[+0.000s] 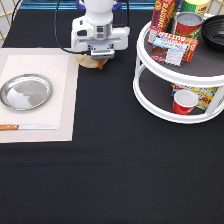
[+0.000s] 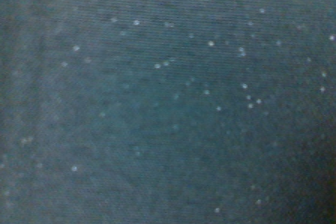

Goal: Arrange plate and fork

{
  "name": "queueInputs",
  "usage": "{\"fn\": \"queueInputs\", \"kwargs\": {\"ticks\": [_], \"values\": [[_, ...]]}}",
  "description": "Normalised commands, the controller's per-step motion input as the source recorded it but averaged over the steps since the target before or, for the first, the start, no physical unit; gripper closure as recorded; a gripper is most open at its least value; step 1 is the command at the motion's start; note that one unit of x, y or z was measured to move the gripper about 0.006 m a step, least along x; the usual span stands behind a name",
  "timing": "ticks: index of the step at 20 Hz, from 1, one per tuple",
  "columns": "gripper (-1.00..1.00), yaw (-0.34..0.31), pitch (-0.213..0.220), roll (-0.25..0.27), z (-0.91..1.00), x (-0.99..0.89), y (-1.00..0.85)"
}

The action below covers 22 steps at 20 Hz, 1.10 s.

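The silver plate (image 1: 25, 91) lies on the pale placemat (image 1: 60, 100) at the exterior view's left. My gripper (image 1: 100, 56) is low over the black cloth at the top centre, just right of the mat's corner. A short orange-brown piece, the fork's handle (image 1: 101, 64), pokes out right under the gripper; the tines are hidden. The tan wooden disc (image 1: 84, 61) shows partly beside the gripper. The wrist view shows only dark speckled cloth from close by.
A wooden-handled knife (image 1: 27, 127) lies on the mat below the plate. A white two-level turntable (image 1: 150, 75) with cans, boxes and a red cup (image 1: 184, 102) stands at the right. Black cloth covers the table.
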Motion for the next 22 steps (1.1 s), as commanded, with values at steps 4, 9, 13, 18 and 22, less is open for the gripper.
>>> {"fn": "queueInputs", "kwargs": {"ticks": [4,9,13,18,22], "values": [[1.00,0.000,-0.013,0.159,0.17,-0.12,-0.10],[1.00,0.000,0.004,0.177,0.77,0.02,-0.39],[1.00,0.000,0.003,0.188,0.77,0.15,-0.71],[1.00,-0.018,0.004,0.102,0.42,0.18,-0.72],[1.00,-0.080,0.034,0.008,0.21,0.20,-0.62]]}}
